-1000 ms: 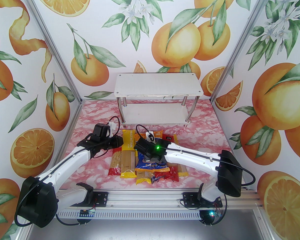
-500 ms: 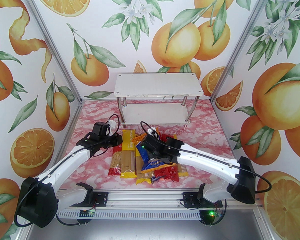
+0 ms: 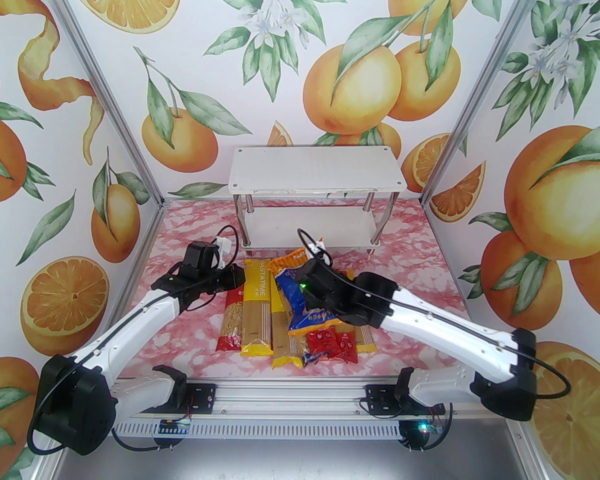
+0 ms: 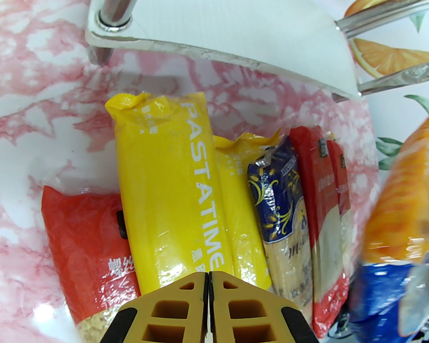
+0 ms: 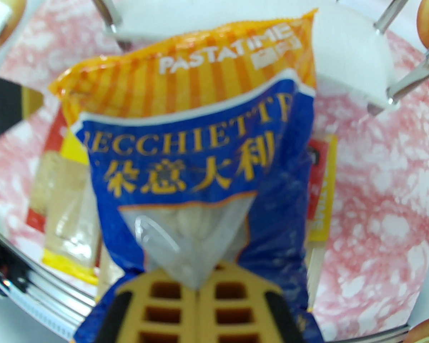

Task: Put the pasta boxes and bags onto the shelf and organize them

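Carrying the blue bag (image 5: 200, 163) to the shelf (image 3: 315, 173) is our step now, we judge: right gripper (image 5: 196, 281) pinches its clear window, bag hanging just in front of the shelf. Next we must reach fwd onto a board. Left gripper (image 4: 208, 277), pressed together & empty, hovers over the yellow pack (image 4: 168, 191).

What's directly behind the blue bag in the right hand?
The shelf sits right behind the blue bag, whose orange striped top band is showing. That band is part of the same bag the right hand pinches.
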Available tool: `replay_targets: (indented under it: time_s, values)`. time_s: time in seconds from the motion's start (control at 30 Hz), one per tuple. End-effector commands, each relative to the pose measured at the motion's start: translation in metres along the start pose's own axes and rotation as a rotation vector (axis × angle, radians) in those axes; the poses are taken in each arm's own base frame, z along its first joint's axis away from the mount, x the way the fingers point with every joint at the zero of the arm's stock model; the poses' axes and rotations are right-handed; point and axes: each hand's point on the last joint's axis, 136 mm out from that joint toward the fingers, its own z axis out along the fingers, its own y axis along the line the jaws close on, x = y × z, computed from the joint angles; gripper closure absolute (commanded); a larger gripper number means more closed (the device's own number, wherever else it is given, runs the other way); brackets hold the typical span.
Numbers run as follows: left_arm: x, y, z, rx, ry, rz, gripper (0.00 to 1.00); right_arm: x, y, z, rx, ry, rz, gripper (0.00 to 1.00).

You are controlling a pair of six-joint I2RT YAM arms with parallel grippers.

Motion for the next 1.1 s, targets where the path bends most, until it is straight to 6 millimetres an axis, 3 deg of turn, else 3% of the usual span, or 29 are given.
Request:
replay_targets:
  time_s: [0.0, 0.37, 0.6, 0.8, 1.07]
  values:
    - [-0.015, -0.008, -0.007, 0.008, -0.027, 0.029, 0.89, -0.06, -0.007, -0.045, -0.03, -0.211, 0.068, 1.0]
    - [-0.03, -0.019, -0.014, 0.016, -0.05, 0.05, 0.89, -0.159, -0.043, -0.138, -0.041, -0.506, 0.084, 1.0]
    - [-0.034, -0.021, -0.014, 0.016, -0.05, 0.051, 0.89, -0.214, -0.07, -0.172, 0.042, -0.635, 0.062, 1.0]
    - [-0.038, -0.024, -0.016, 0.016, -0.059, 0.053, 0.89, -0.256, -0.103, -0.172, 0.121, -0.716, 0.07, 1.0]
    - [-0.043, -0.022, -0.016, -0.004, -0.065, 0.056, 0.89, -0.305, -0.149, -0.137, 0.158, -0.739, 0.104, 1.0]
